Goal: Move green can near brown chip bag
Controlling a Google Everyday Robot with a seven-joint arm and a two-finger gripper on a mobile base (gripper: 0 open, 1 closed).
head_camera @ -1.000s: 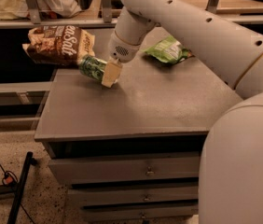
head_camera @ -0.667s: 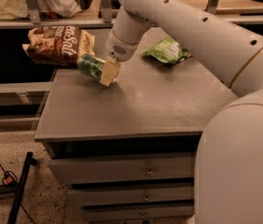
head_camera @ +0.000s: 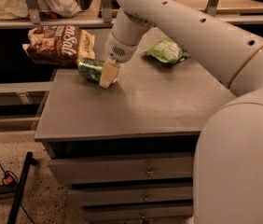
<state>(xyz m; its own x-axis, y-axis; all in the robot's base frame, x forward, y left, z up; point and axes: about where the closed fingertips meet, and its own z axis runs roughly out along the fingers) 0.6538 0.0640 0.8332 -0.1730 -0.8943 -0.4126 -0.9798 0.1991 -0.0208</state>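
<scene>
On grey surface's (head_camera: 141, 106) far-left corner, gripper (head_camera: 103, 76) low, cream fingers (head_camera: 109, 73) opening at right end of shiny green metal can (head_camera: 89, 69) lying sideways. Touching dark brown white-lettered chip bag (head_camera: 57, 43)

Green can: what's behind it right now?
The brown chip bag lies just behind the green can, at the table's far left corner. The gripper covers the can's right end, hiding whatever is behind that. Whether can and bag touch is unclear.

Your arm (head_camera: 183, 29) sweeps in from right, elbow high; wrist (head_camera: 121, 45) tipped down-left; gripper (head_camera: 107, 75) hangs low at far left.
</scene>
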